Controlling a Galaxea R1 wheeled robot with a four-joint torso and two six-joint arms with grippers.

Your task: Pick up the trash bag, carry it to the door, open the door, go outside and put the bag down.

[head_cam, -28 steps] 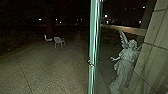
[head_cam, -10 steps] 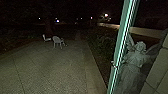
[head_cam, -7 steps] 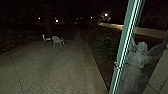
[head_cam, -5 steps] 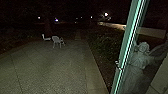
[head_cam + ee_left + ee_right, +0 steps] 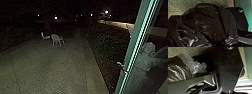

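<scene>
The black trash bag (image 5: 210, 22) bulges; the glass door (image 5: 136, 51) stands open; I cannot tell either gripper's opening or hold

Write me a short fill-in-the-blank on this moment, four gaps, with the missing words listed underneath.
1. The trash bag, large in the left wrist view, is of glossy ____ plastic.
2. In the head view, the door stands on the picture's ____ side.
3. The pale statue, seen partly past the door, has ____ on its back.
4. Toward the far edge of the paving stands a pale ____ with thin legs.

Missing words: black; right; wings; chair
</scene>
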